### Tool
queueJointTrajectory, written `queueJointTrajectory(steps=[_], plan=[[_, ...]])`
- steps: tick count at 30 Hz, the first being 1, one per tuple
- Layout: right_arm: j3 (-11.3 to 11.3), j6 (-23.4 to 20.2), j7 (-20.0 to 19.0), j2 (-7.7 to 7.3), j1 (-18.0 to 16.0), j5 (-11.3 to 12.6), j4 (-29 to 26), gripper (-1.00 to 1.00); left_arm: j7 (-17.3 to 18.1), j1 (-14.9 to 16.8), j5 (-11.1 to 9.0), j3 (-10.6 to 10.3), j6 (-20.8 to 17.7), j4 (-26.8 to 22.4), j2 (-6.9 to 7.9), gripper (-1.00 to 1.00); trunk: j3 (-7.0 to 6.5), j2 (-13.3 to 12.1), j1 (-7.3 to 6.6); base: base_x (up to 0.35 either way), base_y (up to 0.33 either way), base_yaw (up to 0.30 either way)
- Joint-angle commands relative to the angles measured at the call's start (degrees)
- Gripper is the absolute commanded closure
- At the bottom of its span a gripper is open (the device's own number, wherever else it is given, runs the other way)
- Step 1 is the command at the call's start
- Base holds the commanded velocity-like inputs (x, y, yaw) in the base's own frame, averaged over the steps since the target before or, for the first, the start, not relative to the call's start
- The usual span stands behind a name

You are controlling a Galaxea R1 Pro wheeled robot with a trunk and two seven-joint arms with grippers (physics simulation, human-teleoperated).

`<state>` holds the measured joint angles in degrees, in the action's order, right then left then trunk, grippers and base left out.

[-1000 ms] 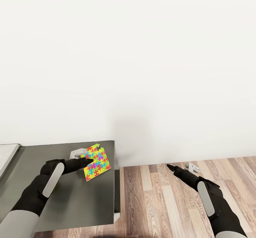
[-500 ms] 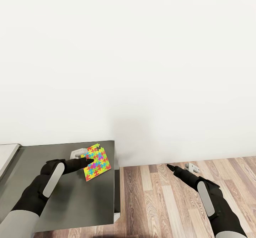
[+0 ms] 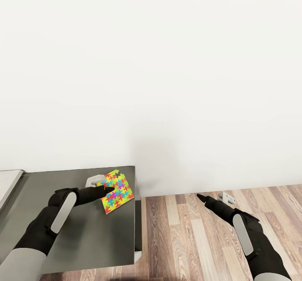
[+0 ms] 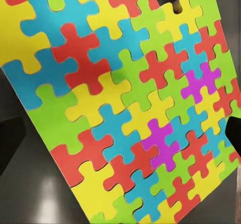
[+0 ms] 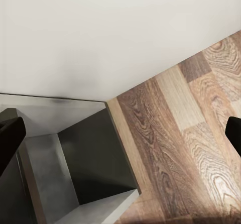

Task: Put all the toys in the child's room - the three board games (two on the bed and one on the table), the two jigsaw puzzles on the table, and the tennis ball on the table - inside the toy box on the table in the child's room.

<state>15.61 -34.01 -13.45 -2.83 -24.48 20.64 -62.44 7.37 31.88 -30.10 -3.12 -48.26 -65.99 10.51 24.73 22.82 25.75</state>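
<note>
One jigsaw puzzle (image 3: 118, 191), a thin board of yellow, red, blue and green interlocking pieces, lies near the far right corner of the table's dark-grey cabinet top (image 3: 71, 239). My left gripper (image 3: 103, 185) is open right over the puzzle's left part, its black fingertip (image 3: 110, 189) on the board. Up close, the left wrist view has the puzzle (image 4: 125, 103) spanning the gap of the left gripper (image 4: 120, 138), whose fingers stand wide apart. My right gripper (image 3: 212, 197) hangs open over the wood floor, with nothing in it. The toy box is out of view.
A white wall (image 3: 167, 83) rises just behind the cabinet. The cabinet's right edge (image 3: 136, 214) drops to plank floor (image 3: 188, 239). A strip of the white desk top (image 3: 8, 186) shows at far left. The right wrist view looks at the cabinet's side (image 5: 80, 163) and floor.
The puzzle has slid a little to the right on the cabinet top, and my left fingers have advanced with it. The right arm has not moved.
</note>
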Motion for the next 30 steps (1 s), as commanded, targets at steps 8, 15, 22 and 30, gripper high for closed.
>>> queueJointTrajectory(steps=[8, 15, 22, 30], plan=[[0.13, -0.35, -0.19, 0.02, -0.04, 0.08, -0.05, -1.0, 0.66, 0.03, 0.27, -0.12, -0.17, 0.04, 0.04, -1.0, 0.09, 0.1, 0.03, 0.0, 0.0, 0.0], [0.12, -0.35, -0.22, 0.02, -0.04, 0.06, -0.05, -1.0, 0.76, 0.04, 0.23, -0.19, -0.17, 0.06, 0.02, -1.0, 0.09, 0.1, 0.03, 0.0, 0.0, 0.0], [0.13, -0.35, -0.23, 0.02, -0.04, 0.08, -0.05, -1.0, 0.85, 0.05, 0.15, -0.22, -0.17, 0.07, 0.01, -1.0, 0.09, 0.1, 0.03, 0.0, 0.0, 0.0], [0.13, -0.35, -0.21, 0.02, -0.04, 0.09, -0.05, -1.0, 0.89, 0.04, 0.13, -0.3, -0.17, 0.07, -0.06, -1.0, 0.09, 0.1, 0.03, 0.0, 0.0, 0.0]])
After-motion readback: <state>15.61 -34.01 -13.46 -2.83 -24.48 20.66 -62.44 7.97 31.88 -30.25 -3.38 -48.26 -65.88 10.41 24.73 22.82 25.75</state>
